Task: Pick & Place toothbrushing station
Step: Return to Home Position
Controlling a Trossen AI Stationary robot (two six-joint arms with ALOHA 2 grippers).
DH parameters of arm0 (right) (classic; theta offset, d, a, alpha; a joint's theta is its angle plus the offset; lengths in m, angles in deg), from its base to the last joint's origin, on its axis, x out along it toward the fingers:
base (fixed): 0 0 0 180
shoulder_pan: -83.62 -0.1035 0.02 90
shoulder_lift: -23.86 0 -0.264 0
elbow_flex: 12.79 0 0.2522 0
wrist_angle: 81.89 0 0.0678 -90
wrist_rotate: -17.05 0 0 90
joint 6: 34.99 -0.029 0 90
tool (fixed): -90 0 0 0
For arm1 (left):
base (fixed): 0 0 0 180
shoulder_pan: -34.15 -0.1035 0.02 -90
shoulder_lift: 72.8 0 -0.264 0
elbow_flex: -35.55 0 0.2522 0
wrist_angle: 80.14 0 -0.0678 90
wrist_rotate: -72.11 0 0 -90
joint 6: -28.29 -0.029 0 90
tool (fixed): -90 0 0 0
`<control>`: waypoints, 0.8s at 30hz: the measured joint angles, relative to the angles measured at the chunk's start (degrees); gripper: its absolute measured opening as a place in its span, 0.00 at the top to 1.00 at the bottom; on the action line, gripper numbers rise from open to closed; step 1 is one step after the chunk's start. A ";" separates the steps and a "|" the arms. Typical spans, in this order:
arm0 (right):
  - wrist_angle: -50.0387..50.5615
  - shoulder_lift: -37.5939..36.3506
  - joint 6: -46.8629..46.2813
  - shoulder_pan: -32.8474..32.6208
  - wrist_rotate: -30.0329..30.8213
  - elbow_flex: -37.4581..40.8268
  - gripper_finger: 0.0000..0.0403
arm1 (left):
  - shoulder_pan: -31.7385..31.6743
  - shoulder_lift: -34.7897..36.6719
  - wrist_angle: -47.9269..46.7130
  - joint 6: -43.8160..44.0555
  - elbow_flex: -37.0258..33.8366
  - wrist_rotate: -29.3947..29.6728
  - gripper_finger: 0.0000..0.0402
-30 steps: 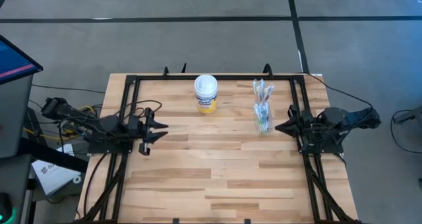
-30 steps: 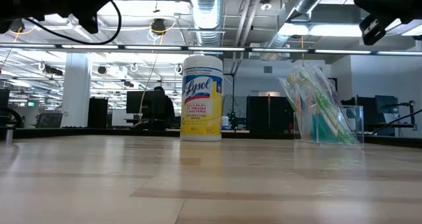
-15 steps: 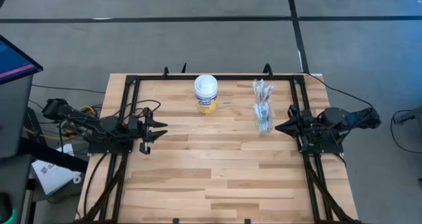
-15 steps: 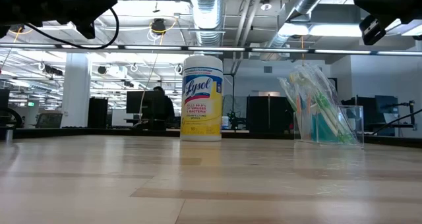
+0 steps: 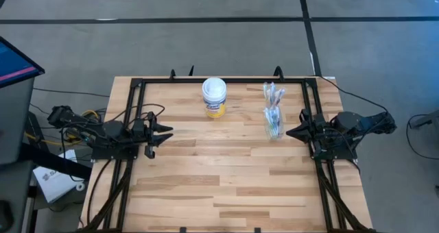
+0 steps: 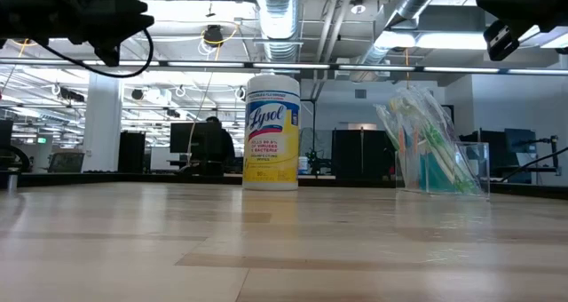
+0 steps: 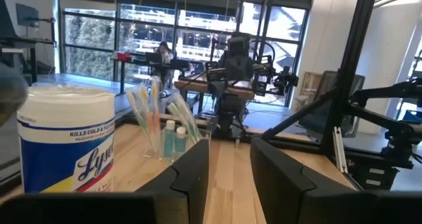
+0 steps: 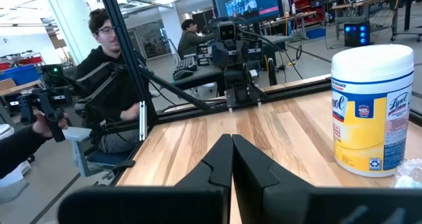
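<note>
The toothbrushing station [image 5: 273, 115] is a small clear cup standing on the table's far right part. It holds slim white, blue and green toothbrushes that lean toward the far edge, and a small blue tube; it also shows in the low view [image 6: 432, 151] and the left wrist view [image 7: 165, 126]. My right gripper [image 5: 288, 132] hovers shut just to the right of it, pointing at it level [image 8: 232, 151]. My left gripper [image 5: 167, 133] hovers open above the table's left side, with nothing between its fingers [image 7: 229, 174].
A white-lidded yellow-labelled canister [image 5: 215, 97] stands upright at the far middle, left of the station. Black frame rails [image 5: 219, 80] run along the far edge and both sides. A seated person [image 8: 105, 72] shows beyond the table's left side.
My left gripper has drawn back a little toward the table's left edge, sunk slightly and tipped, staying open. The cup, the canister and my right gripper have kept still.
</note>
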 joint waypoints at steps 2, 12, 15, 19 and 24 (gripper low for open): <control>0.01 0.00 0.01 0.02 0.00 0.00 1.00 | 0.00 -0.06 0.07 0.00 0.00 0.00 0.73; 0.01 0.00 0.00 0.01 -0.02 0.00 1.00 | 0.00 -0.06 0.22 -0.02 0.00 -0.04 0.73; 0.00 0.00 0.00 0.00 -0.02 0.00 1.00 | 0.00 -0.06 0.28 0.00 0.00 -0.04 0.73; 0.01 0.00 0.00 0.01 -0.02 0.00 1.00 | 0.00 -0.06 0.37 0.00 0.00 -0.07 0.73; 0.01 0.00 0.00 0.02 -0.02 0.00 1.00 | 0.00 -0.06 0.50 0.00 0.00 -0.07 0.73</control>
